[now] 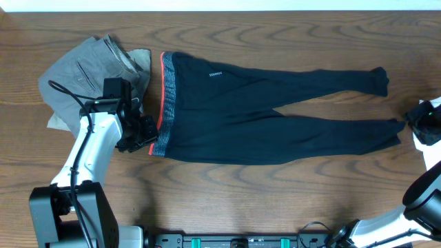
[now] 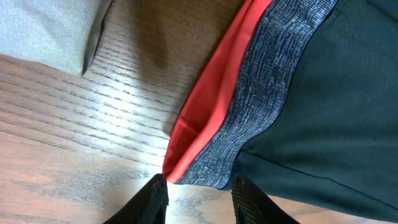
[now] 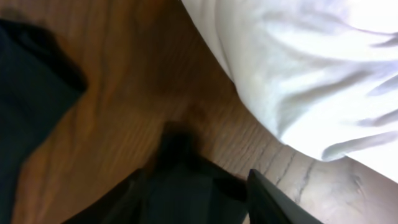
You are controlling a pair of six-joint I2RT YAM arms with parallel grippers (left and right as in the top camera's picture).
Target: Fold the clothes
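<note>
Folded grey and khaki trousers: far left on the brown wood-grain desk, just beside the waistband end of the leggings.
Left tool: low at the near corner of the waistband. Its two black fingers stand narrowly apart with bare desk in the gap and hold nothing. One fingertip sits right at the red corner.
Long dark-navy leggings: spread flat across the middle of the desk. The heathered grey waistband with its red-coral edge lies at the left, a small white logo close by. Both legs run to the right, the ankles apart.
Right tool: far right, by the nearer ankle. The fingers are parted and a blurred dark cuff lies in the gap; whether it is gripped cannot be told.
White crumpled cloth: just beside the right tool, at the desk's right edge.
</note>
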